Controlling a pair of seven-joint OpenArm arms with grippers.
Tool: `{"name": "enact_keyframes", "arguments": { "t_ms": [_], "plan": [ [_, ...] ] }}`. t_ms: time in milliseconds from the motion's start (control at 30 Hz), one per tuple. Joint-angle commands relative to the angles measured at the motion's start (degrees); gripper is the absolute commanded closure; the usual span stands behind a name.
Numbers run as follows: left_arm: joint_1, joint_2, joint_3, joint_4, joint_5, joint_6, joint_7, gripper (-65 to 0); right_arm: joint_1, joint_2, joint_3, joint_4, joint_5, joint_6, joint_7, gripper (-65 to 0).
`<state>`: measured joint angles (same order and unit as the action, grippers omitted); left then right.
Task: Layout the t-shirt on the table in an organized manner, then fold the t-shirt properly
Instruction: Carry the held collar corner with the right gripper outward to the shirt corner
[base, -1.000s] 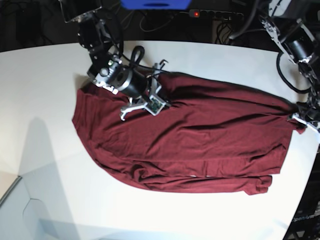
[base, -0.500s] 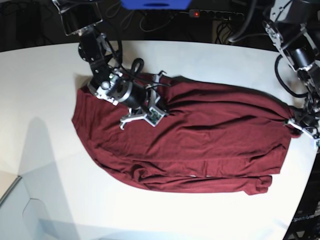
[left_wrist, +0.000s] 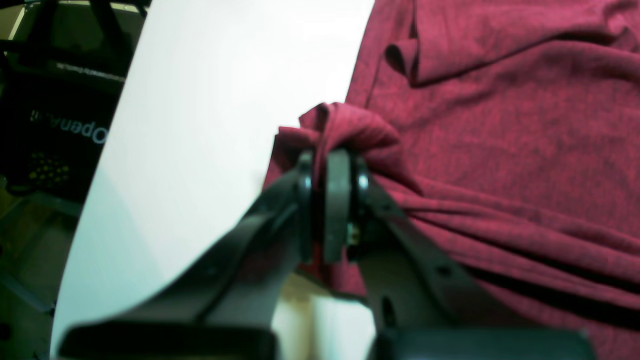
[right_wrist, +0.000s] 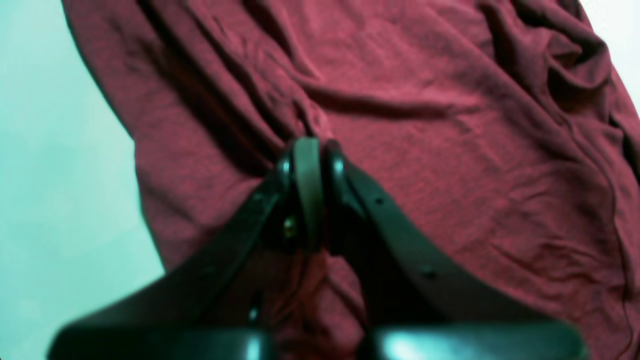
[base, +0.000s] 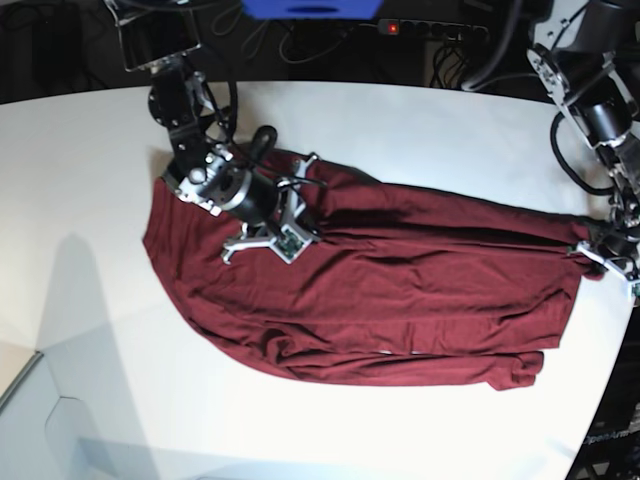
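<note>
Both sets of fingers are pressed together on cloth. In the left wrist view the left gripper (left_wrist: 327, 165) has its jaws closed on a bunched corner of the t-shirt (left_wrist: 500, 150), a knot of maroon fabric bulging out just above the fingertips (left_wrist: 337, 170). In the right wrist view the right gripper (right_wrist: 307, 155) is likewise clamped, its fingers (right_wrist: 306, 165) pinching a ridge of the same fabric, with creases running away from the pinch toward the top of the frame.

Seen from the base view, the t-shirt (base: 400, 290) lies across the middle of the table (base: 90, 200), spread wide from side to side with long folds running along its length. A fold below its upper edge is pulled into a taut line between the two grips, and its lower edge is doubled over in a loose, wrinkled band. One end sits close to the table's curved edge, where the left gripper (base: 603, 255) holds the corner just above the white surface. The right gripper (base: 300, 195) holds a ridge of the shirt well in from the other end, and its arm (base: 190, 110) leans down over that part of the garment.

Beyond the table's edge at the lower right of the view, a power strip (base: 430, 28) with a red light lies among dark cables, beside a blue object (base: 312, 8).
</note>
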<state>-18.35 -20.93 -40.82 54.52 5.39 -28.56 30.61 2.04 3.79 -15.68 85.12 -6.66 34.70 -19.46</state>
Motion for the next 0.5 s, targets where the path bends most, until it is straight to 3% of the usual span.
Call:
{"name": "enact_keyframes", "arguments": {
  "t_ms": [0,167,233,300,467],
  "plan": [
    [-2.27,-1.09,-0.02,0.91,-0.33,0.12,-1.56,-0.4,0.81,-0.06,-0.01,0.64,0.63,0.07,1.49,0.0],
    [-4.02,-1.36,0.25,-2.26,-0.24,0.12,-1.56,-0.6,2.22,-0.14,-0.01,-3.41,0.63,0.07,1.31,0.0],
    [-5.17,-1.45,0.25,-4.28,-0.24,0.12,-1.56,-3.6,2.48,-0.14,0.17,-4.55,0.55,0.07,1.22,0.0],
    [-5.61,-1.45,0.25,-4.81,-0.24,0.12,-1.47,-11.4,2.31,-0.14,0.34,-4.46,0.55,0.07,1.22,-2.2],
    [-5.61,-1.36,-0.02,-4.72,-0.51,0.12,-1.38,-32.4,1.25,-0.06,2.54,-1.12,0.37,-0.1,1.22,-17.8]
  ]
}}
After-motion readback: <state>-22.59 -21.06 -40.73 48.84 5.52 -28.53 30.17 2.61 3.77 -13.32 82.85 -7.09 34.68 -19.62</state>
